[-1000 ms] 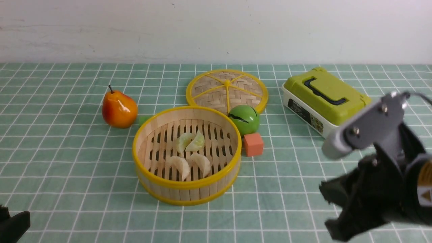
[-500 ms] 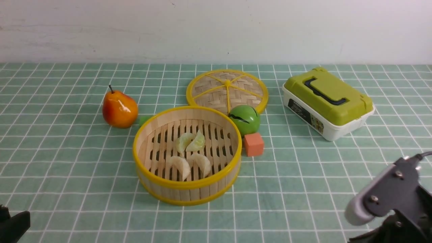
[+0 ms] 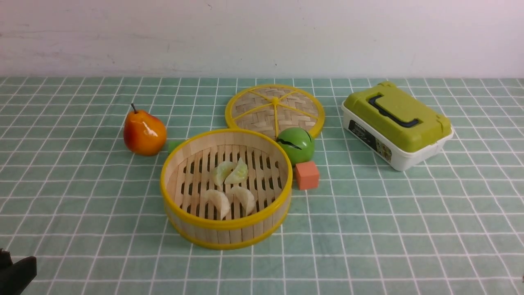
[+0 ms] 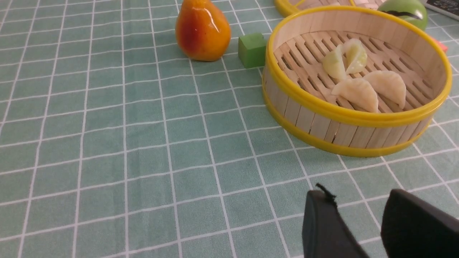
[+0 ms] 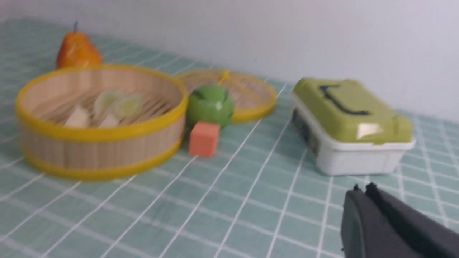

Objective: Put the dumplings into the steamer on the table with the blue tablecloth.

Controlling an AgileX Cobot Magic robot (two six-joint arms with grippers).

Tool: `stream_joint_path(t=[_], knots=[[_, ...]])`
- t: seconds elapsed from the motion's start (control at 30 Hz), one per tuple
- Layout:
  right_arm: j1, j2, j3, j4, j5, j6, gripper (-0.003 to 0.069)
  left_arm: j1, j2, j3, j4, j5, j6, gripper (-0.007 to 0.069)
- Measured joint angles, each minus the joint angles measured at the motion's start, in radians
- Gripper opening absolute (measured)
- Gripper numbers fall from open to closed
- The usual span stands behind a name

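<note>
The steamer (image 3: 226,224) stands mid-table on the table with the blue tablecloth (image 3: 368,229). On its slatted floor lie the dumplings: two pale green ones (image 3: 230,172) and two white ones (image 3: 229,200). In the left wrist view my left gripper (image 4: 358,195) hangs open over bare cloth, short of the steamer (image 4: 322,125), with nothing between its fingers. Only a dark bit of that arm (image 3: 16,274) shows in the front view's lower left corner. My right gripper (image 5: 362,188) is shut and empty, raised over the cloth, well away from the steamer (image 5: 100,150). It is out of the front view.
A pear (image 3: 144,132) and a small green cube (image 3: 174,146) sit left of the steamer. Behind it lies the woven lid (image 3: 274,107). A green ball (image 3: 297,144) and an orange cube (image 3: 307,175) sit at its right. A green-lidded white box (image 3: 397,123) stands far right.
My right arm has drawn back toward the lower right and left the front view. The left arm, the steamer and the dumplings have not moved.
</note>
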Motion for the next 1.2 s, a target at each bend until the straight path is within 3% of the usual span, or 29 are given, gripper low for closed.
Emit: stream_joint_path(t=[0.27, 0.33, 0.43, 0.57, 0.67, 0.87, 1.0, 1.2], knots=[[-0.139, -0.037, 0.012, 0.006, -0.04, 0.194, -0.0004, 0.0, 0.0, 0.0, 0.0, 0.001, 0.0, 0.0238], [-0.166, -0.037, 0.012, 0.076, 0.017, 0.202, -0.0004, 0.0, 0.0, 0.0, 0.0, 0.001, 0.0, 0.0238], [-0.202, -0.039, 0.012, 0.259, 0.162, 0.101, -0.0004, 0.0, 0.0, 0.0, 0.0, 0.001, 0.0, 0.0238], [-0.211, -0.044, 0.012, 0.341, 0.321, -0.075, -0.0004, 0.0, 0.0, 0.0, 0.0, 0.001, 0.0, 0.0238], [-0.211, -0.046, 0.01, 0.339, 0.397, -0.095, -0.0004, 0.0, 0.0, 0.0, 0.0, 0.001, 0.0, 0.0238], [-0.211, -0.048, 0.004, 0.25, 0.429, 0.059, -0.0004, 0.0, 0.0, 0.0, 0.0, 0.001, 0.0, 0.0238], [-0.211, -0.053, 0.004, 0.231, 0.429, 0.077, -0.0004, 0.0, 0.0, 0.0, 0.0, 0.001, 0.0, 0.0238], [-0.211, -0.119, 0.004, 0.23, 0.429, -0.078, -0.0004, 0.0, 0.0, 0.0, 0.0, 0.0, 0.0, 0.0238]])
